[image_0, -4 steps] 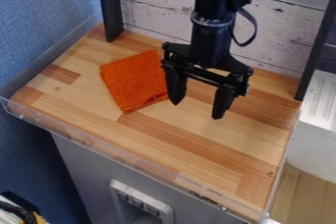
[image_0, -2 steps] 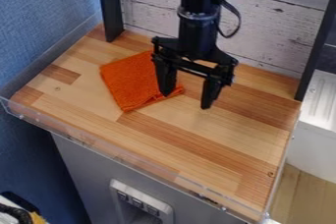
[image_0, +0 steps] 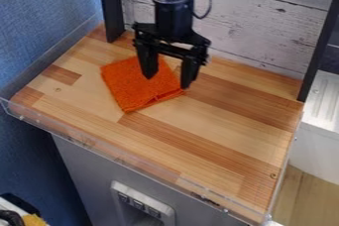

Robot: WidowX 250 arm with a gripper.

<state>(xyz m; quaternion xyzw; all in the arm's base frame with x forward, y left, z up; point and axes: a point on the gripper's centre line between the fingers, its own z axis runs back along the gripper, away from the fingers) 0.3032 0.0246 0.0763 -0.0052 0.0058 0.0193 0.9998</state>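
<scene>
fixed camera above the front edge, slanting down across the square-cornered wooden table, facing the whitewashed plank wall

One gripper with two fingers, one cloth left of centre, one tabletop, two black posts, at upper left and upper right.

A tabletop of light and darker wood strips carries an orange cloth toward its upper left.
</scene>
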